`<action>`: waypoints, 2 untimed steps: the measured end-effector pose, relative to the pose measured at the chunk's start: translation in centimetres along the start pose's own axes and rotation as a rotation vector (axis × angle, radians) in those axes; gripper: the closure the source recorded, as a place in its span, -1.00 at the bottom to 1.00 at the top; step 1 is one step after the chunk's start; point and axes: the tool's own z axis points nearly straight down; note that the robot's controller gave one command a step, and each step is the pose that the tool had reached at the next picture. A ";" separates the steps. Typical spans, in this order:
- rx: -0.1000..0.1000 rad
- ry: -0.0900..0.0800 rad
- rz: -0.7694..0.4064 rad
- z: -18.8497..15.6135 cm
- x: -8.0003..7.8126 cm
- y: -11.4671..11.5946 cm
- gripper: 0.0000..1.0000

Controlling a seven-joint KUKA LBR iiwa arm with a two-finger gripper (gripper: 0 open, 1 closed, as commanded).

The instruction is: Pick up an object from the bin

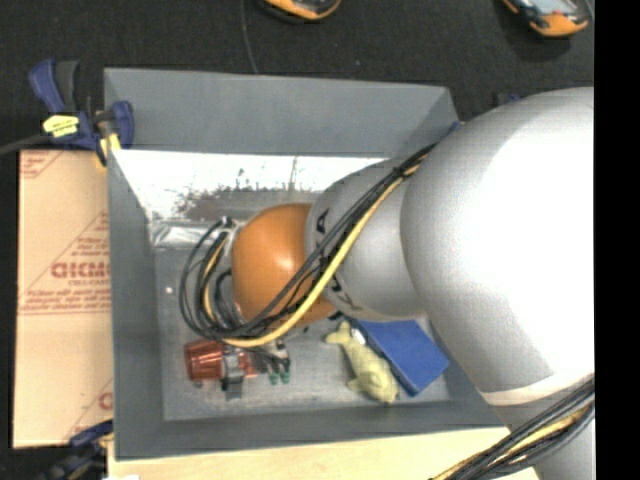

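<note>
My gripper (250,367) reaches down below the orange wrist cover, low over the bin floor near the front left. A small red cylinder-shaped thing (204,361) lies right beside it on its left, touching or nearly touching the dark gripper parts. A small dark piece with green bits (280,370) lies just to the gripper's right. Further right lies a pale yellow soft toy (368,369), and a blue flat block (408,352) sits against it.
A clear crinkled packet (182,232) lies at the bin's back left by the wall. The arm's bulk and its looping black and yellow cables cover the bin's middle and right side. The front wall is close behind the gripper.
</note>
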 end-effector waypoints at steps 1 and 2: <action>0.000 0.000 0.000 0.0 0.0 0.0 1.00; -0.001 -0.001 -0.016 -11.0 0.3 -0.6 1.00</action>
